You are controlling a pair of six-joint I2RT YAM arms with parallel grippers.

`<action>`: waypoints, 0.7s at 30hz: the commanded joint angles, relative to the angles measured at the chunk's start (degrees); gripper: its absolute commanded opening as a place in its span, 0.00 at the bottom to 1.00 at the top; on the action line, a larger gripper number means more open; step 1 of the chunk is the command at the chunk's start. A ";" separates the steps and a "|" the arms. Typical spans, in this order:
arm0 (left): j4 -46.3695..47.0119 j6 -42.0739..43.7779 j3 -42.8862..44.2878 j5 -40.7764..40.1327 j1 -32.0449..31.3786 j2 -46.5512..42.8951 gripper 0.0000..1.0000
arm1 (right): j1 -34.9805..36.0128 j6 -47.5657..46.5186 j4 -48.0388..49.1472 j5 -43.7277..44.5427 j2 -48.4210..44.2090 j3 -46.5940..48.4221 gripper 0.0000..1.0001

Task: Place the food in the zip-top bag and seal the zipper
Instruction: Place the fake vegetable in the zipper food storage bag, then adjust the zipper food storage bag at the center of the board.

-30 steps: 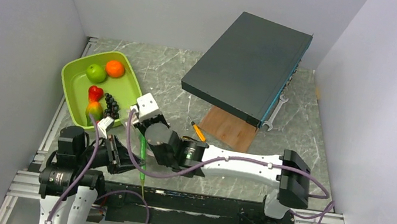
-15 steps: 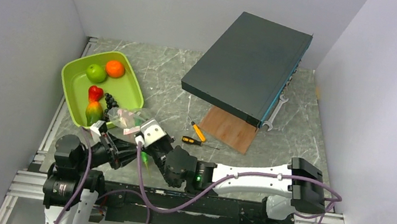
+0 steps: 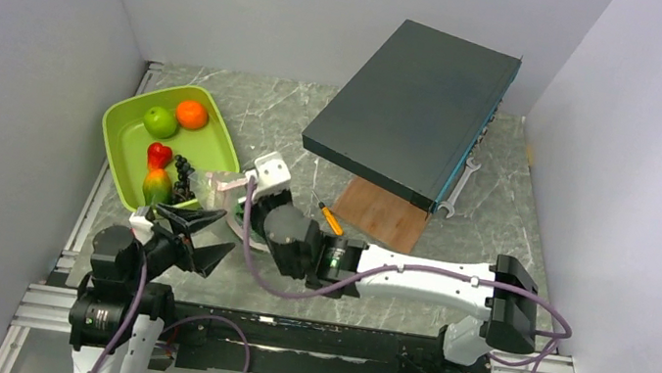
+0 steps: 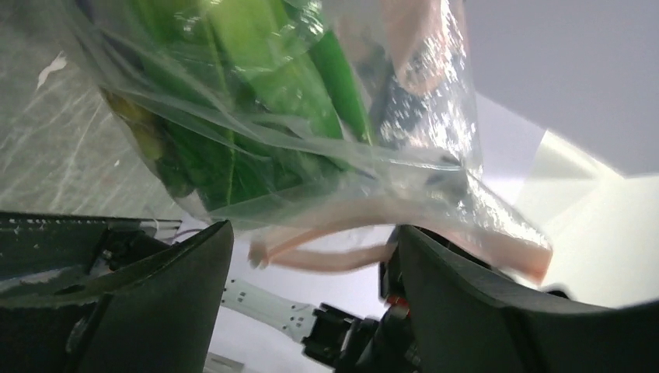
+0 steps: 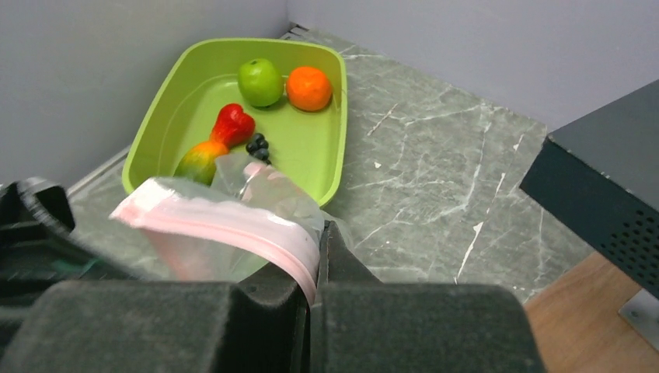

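The zip-top bag (image 3: 216, 187) hangs beside the near corner of the lime-green tray. My right gripper (image 3: 241, 197) is shut on its pink zipper (image 5: 233, 227) at the mouth edge. Leafy greens (image 4: 233, 148) show through the clear plastic in the left wrist view. My left gripper (image 3: 225, 232) stands open just below the bag, and the loose zipper strip (image 4: 326, 252) passes between its spread fingers (image 4: 163, 295) untouched. In the tray (image 5: 311, 155) lie a green apple (image 5: 259, 81), an orange (image 5: 308, 88), a red fruit (image 5: 231, 124), a yellow-red fruit (image 5: 200, 159) and black grapes (image 5: 257, 145).
A dark flat box (image 3: 413, 110) is propped at an angle at the back right, over a wooden board (image 3: 382, 216). An orange-and-black screwdriver (image 3: 330, 218) lies near the board, a wrench (image 3: 458, 188) beside the box. Grey walls close in left, right and back.
My left gripper has opened and let go of the bag. My right gripper still holds the bag's mouth near the tray.
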 commanded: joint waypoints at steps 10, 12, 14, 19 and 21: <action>-13.23 67.79 32.81 -3.68 0.15 18.68 0.71 | -5.83 16.25 -24.17 -12.03 -0.50 15.58 0.00; -8.08 68.94 32.00 2.79 0.13 20.70 0.68 | -5.94 16.10 -24.85 -12.38 -0.26 16.87 0.00; -1.69 66.21 30.38 7.92 0.15 22.43 0.66 | -6.65 15.61 -25.90 -12.22 -0.34 18.43 0.00; 13.01 56.52 26.60 15.39 0.14 23.24 0.74 | -7.40 10.71 -24.75 -8.22 -4.38 18.09 0.00; 18.11 53.29 24.54 18.32 0.15 23.36 0.75 | -7.63 10.70 -27.13 -8.45 -4.75 18.94 0.00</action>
